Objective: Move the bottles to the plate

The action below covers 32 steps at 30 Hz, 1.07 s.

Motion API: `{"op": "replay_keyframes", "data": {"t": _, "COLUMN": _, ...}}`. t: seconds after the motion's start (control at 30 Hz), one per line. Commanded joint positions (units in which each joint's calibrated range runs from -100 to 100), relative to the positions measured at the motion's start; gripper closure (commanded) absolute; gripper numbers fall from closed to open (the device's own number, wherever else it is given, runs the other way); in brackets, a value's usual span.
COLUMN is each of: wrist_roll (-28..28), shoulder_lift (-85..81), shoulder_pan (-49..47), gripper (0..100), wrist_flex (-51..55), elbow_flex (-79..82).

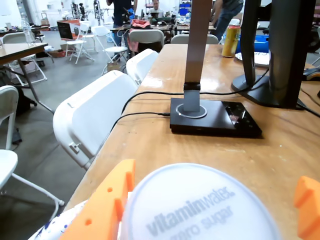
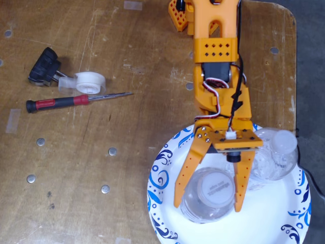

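A clear bottle point(image 2: 213, 195) stands upright on the white plate point(image 2: 165, 168) with blue swirls. Its white cap point(image 1: 200, 210), lettered "vitaminwater zero sugar", fills the bottom of the wrist view. My orange gripper point(image 2: 208, 203) reaches in from above in the fixed view, and its fingers point(image 2: 189, 173) lie against both sides of this bottle, shut on it. A second clear bottle point(image 2: 274, 155) with a white cap lies on the plate's right part, just right of the gripper.
On the wooden table to the left lie a clear tape roll point(image 2: 86, 81) with a black holder and a red-handled screwdriver point(image 2: 76, 100). The wrist view shows a black lamp base point(image 1: 212, 117), a monitor stand point(image 1: 272, 87), cables and white folding chairs point(image 1: 95, 115) past the table edge.
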Motion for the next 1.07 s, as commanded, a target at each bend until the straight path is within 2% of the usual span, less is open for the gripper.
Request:
{"op": "replay_keyframes", "data": {"t": 0.0, "wrist_roll": -2.0, "shoulder_lift": -1.5, "shoulder_pan": -0.9, "gripper": 67, "wrist_flex": -1.6, "elbow_flex": -2.1}}
{"op": "replay_keyframes", "data": {"t": 0.33, "wrist_roll": -2.3, "shoulder_lift": -5.3, "shoulder_pan": -0.6, "gripper": 67, "wrist_flex": 0.0, "elbow_flex": -7.4}}
{"op": "replay_keyframes", "data": {"t": 0.47, "wrist_roll": -2.5, "shoulder_lift": -13.0, "shoulder_pan": 0.3, "gripper": 69, "wrist_flex": 9.3, "elbow_flex": -6.9}}
{"op": "replay_keyframes", "data": {"t": 0.77, "wrist_roll": -2.2, "shoulder_lift": -33.8, "shoulder_pan": 3.8, "gripper": 92, "wrist_flex": 40.3, "elbow_flex": -4.7}}
{"op": "replay_keyframes", "data": {"t": 1.03, "wrist_roll": -2.1, "shoulder_lift": -51.1, "shoulder_pan": 3.9, "gripper": 97, "wrist_flex": 42.0, "elbow_flex": 12.2}}
